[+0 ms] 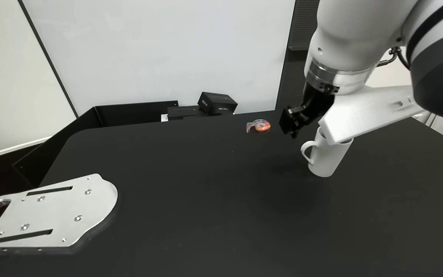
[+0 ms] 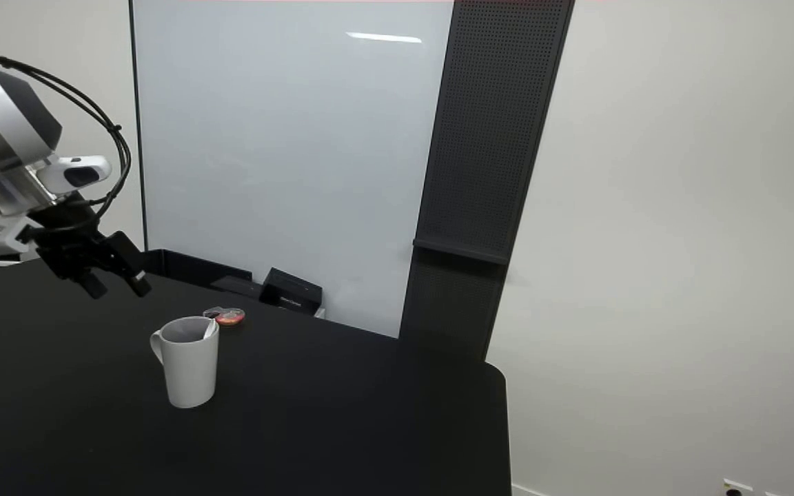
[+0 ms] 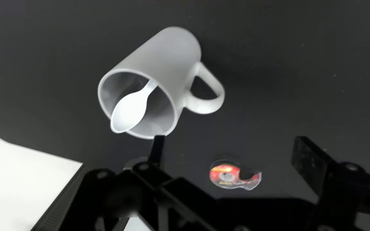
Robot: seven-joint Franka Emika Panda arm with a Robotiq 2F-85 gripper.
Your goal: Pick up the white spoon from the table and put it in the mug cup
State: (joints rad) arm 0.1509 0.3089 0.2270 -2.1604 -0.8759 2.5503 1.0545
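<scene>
The white mug cup stands upright on the black table and shows in both exterior views and the wrist view. The white spoon stands inside the mug with its bowl up and leans on the rim; its bowl shows in the wrist view and its tip in an exterior view. The lower handle is hidden in the mug. My gripper is above the table, off to the mug's handle side and apart from it. In the wrist view the fingers are wide apart with nothing between them.
A clear tape dispenser with a red and yellow roll lies on the table near the far edge. A large flat perforated plate lies at the table's side. A black box sits behind the table, before a whiteboard.
</scene>
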